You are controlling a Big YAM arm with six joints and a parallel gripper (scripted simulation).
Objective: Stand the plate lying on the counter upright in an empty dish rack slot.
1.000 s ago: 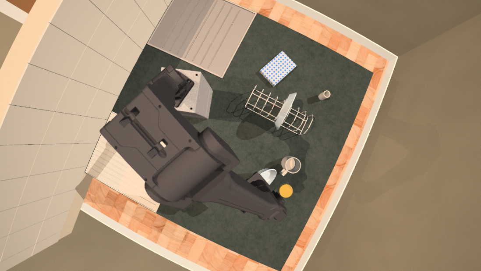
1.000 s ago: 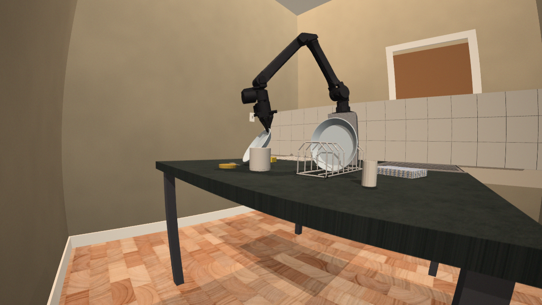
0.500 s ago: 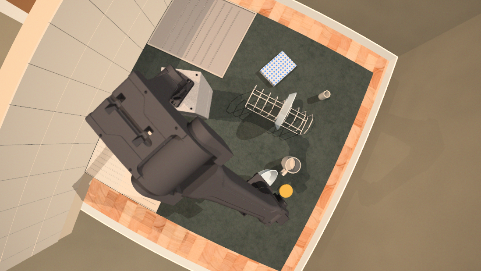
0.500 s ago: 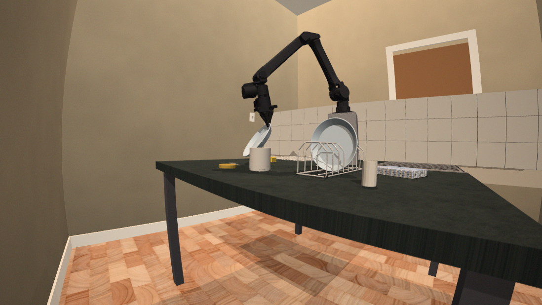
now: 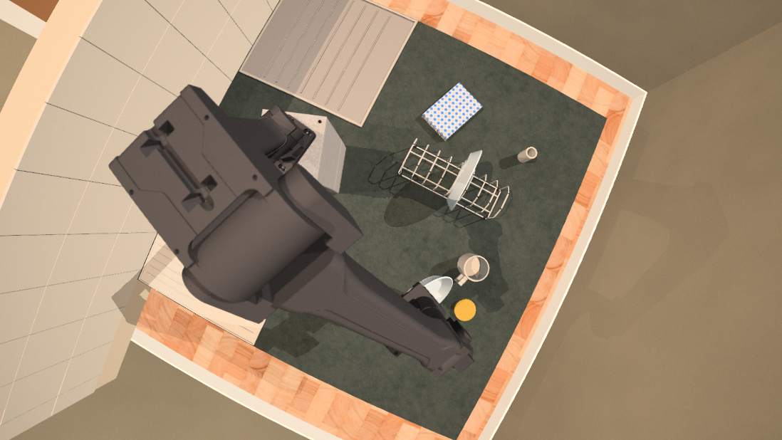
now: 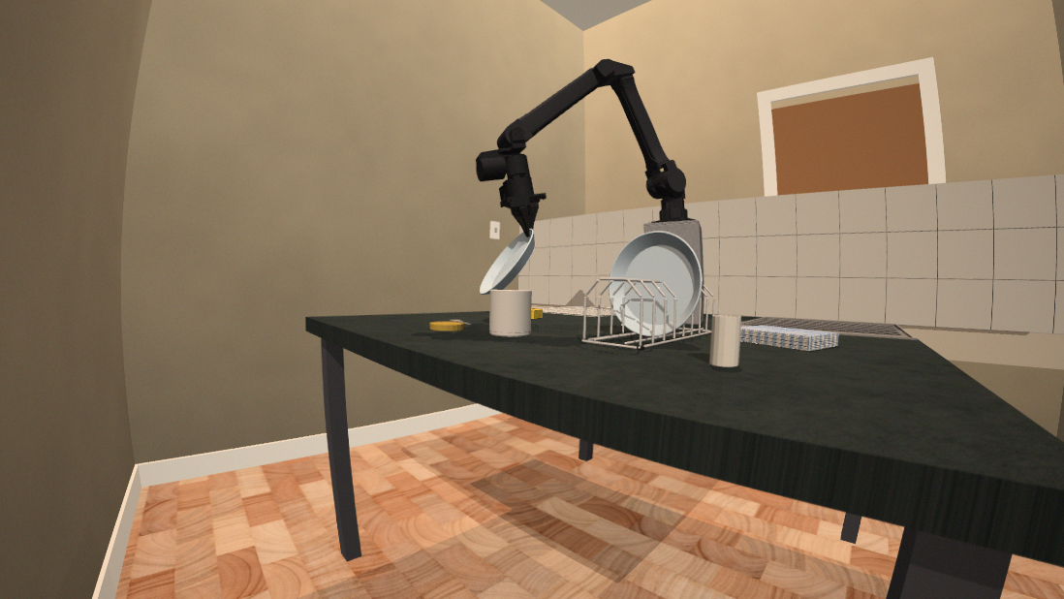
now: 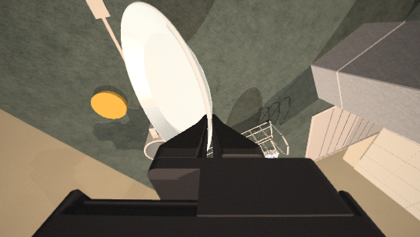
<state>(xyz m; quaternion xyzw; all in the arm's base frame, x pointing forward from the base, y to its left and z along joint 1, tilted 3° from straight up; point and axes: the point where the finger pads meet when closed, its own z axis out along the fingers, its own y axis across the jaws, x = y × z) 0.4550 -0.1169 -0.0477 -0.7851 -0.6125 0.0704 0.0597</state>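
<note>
Hanging tilted, rim up: plate [image 6: 508,262]

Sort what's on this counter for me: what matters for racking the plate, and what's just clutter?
Job:
- gripper, jaws shut on the held plate's rim, plate lifted off the counter
- dish rack, with empty slots
- other plate, upright in the rack

Lying about:
- mug
- yellow disc
- small cup
- dotted blue cloth
- spatula

The gripper [image 7: 208,143] pinches a white plate's [image 7: 161,77] rim above the dark counter [image 7: 54,58].
</note>
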